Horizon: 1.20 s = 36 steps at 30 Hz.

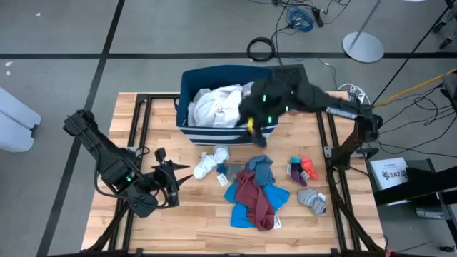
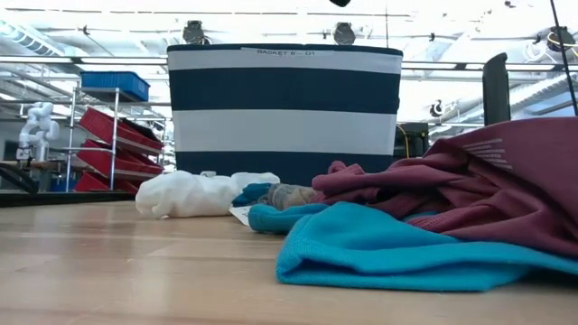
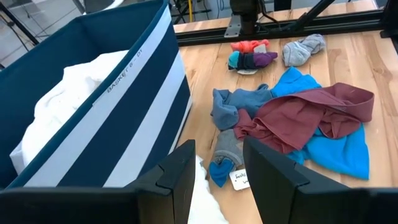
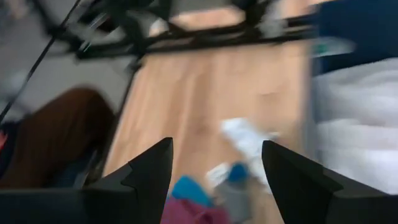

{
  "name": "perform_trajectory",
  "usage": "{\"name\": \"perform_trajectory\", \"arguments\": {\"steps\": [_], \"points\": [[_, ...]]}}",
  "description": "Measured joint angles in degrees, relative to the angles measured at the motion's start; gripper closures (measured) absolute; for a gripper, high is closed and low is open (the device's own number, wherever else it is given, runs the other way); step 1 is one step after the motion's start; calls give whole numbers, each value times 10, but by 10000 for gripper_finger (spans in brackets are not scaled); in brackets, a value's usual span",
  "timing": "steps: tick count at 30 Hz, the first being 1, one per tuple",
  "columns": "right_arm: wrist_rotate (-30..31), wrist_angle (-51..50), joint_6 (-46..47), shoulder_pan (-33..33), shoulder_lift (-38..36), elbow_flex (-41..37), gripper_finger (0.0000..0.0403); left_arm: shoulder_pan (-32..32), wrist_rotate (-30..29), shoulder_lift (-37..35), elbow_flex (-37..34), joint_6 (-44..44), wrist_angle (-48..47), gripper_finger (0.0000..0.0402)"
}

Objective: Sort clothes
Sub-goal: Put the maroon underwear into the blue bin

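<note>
The maroon shirt (image 1: pixel 255 198) and bright blue garment (image 1: pixel 243 208) lie heaped mid-surface — limp and light, best pinched at a raised fold. The small grey socks (image 1: pixel 313 200) nearby likely need a low, flat nip. The right hand (image 1: pixel 258 134) hovers open over the striped bin's (image 1: pixel 187 89) front edge, white clothes (image 1: pixel 216 105) inside; the left hand (image 1: pixel 173 183) waits open at the left.

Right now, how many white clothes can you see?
2: a big white garment inside the striped bin, and a small white piece on the table in front of the bin. More may be hidden underneath.
</note>
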Motion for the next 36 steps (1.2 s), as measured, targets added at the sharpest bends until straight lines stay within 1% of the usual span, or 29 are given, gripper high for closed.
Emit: {"name": "perform_trajectory", "arguments": {"steps": [2, 4, 6, 8, 11, 12, 14, 16, 18, 20, 23, 30, 33, 36], "points": [[7, 36, -3, 47, 0, -40, 170, 0, 0, 4, 0, 0, 0, 256], [31, 95, -7, 92, 1, -94, 170, 0, 0, 8, 0, 0, 1, 256], [58, 182, -13, 127, 1, -162, 170, 0, 0, 11, 0, 0, 4, 256], [75, 305, -14, 151, 1, -246, 170, 0, 0, 11, 0, 0, 7, 256], [86, 520, 2, 166, 8, -374, 170, 0, -1, 11, 0, 0, 18, 256], [103, 593, 10, 167, 12, -410, 170, 0, -1, 11, 0, 0, 18, 256], [154, 707, 18, 166, 25, -474, 170, 2, -1, 11, 0, 1, 18, 256], [201, 786, 17, 159, 45, -519, 170, 6, -1, 12, 0, 1, 18, 256], [222, 839, 21, 147, 70, -547, 170, 15, -1, 12, 0, 1, 18, 256], [221, 853, 31, 134, 93, -551, 170, 23, -1, 14, 0, 1, 18, 256], [222, 836, 42, 116, 125, -536, 170, 33, 1, 20, 0, 5, 18, 256], [231, 821, 43, 102, 206, -465, 170, 53, 39, 33, 0, 19, 17, 256], [264, 783, 43, 108, 241, -432, 170, 57, 44, 34, 0, 20, 17, 256], [317, 737, 43, 115, 265, -395, 170, 57, 44, 34, 0, 20, 17, 256]]}}
